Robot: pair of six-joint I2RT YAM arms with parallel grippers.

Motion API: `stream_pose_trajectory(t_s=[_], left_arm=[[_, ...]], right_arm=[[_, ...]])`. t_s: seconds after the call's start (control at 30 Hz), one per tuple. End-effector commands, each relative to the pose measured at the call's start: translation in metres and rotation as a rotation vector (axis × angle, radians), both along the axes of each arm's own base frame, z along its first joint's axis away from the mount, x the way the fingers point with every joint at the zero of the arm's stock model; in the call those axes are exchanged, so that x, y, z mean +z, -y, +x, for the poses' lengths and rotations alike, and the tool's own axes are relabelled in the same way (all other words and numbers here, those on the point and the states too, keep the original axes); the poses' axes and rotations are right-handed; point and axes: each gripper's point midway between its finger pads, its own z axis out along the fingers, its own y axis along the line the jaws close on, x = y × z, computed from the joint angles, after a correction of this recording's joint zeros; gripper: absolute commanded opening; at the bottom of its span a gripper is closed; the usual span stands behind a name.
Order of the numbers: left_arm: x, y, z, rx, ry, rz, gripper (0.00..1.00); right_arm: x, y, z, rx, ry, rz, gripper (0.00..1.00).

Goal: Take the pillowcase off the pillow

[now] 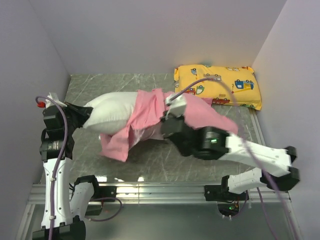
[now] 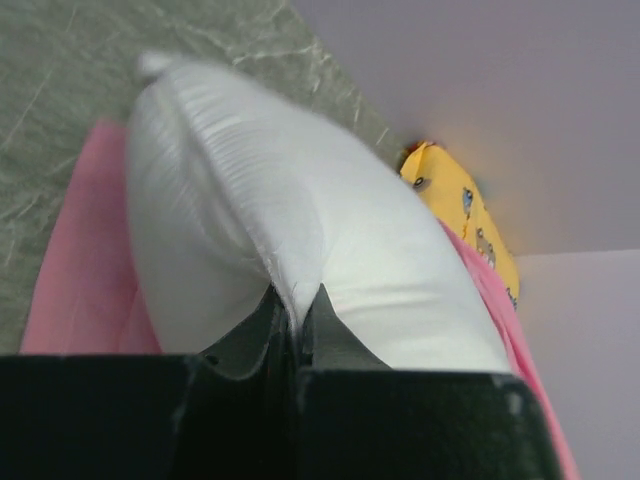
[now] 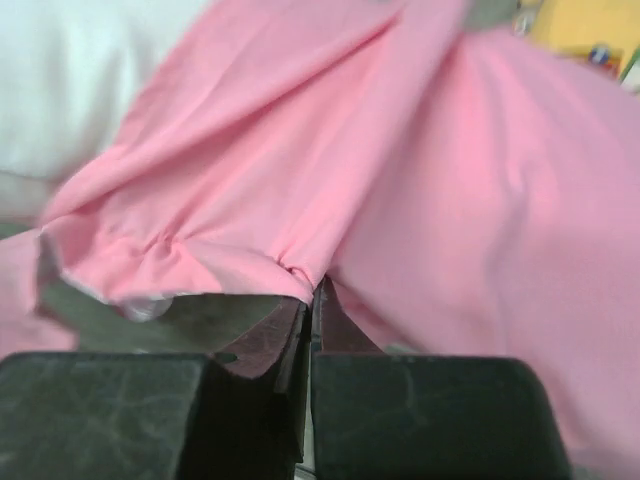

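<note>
The white pillow is held up over the middle of the table with its left half bare. The pink pillowcase is bunched over its right half, and a flap hangs down in front. My left gripper is shut on the pillow's left end; in the left wrist view a fold of the pillow sits pinched in the left gripper. My right gripper is shut on a gather of the pillowcase, which the right gripper pinches between its tips.
A yellow vehicle-print pillow lies at the back right by the wall. Grey walls close in the left, back and right sides. A metal rail runs along the table's near edge.
</note>
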Motion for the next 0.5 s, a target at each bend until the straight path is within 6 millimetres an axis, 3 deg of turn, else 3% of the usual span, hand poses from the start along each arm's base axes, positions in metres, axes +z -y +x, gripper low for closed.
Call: stream_pose_trajectory(t_s=[0.0,0.07,0.1,0.2,0.23,0.27,0.3,0.33,0.37,0.4,0.47], left_arm=[[0.060,-0.017,0.010,0.061,0.155,0.089,0.00],[0.060,-0.015,0.017,0.050,0.143,0.072,0.00],[0.063,-0.014,0.019,0.048,0.142,0.059,0.01],[0.051,-0.010,0.027,0.026,0.096,0.026,0.00],[0.047,-0.010,0.029,0.024,0.088,0.021,0.00],[0.041,-0.011,0.033,0.025,0.076,0.011,0.01],[0.028,-0.011,0.036,0.029,0.055,0.004,0.01],[0.019,-0.012,0.039,0.032,0.031,-0.004,0.00],[0.000,-0.013,0.044,0.030,-0.020,-0.024,0.00],[-0.008,-0.013,0.048,0.030,-0.032,-0.031,0.00],[-0.031,-0.016,0.055,0.037,-0.089,-0.072,0.00]], right_arm=[[0.146,0.083,0.003,-0.099,0.183,0.218,0.00],[0.182,0.089,0.002,-0.080,0.221,0.244,0.00],[0.187,0.087,0.005,-0.073,0.226,0.236,0.00],[0.172,0.057,0.034,0.008,0.167,0.230,0.00],[0.161,0.062,0.057,-0.026,0.152,0.221,0.00],[0.125,0.041,0.068,0.025,0.082,0.181,0.00],[0.112,0.035,0.083,0.017,0.067,0.182,0.00],[0.078,0.031,0.110,-0.022,0.012,0.138,0.00],[0.042,0.021,0.119,0.010,-0.059,0.106,0.00],[0.023,0.019,0.133,-0.007,-0.085,0.095,0.00],[-0.041,0.017,0.159,-0.034,-0.184,0.050,0.00]])
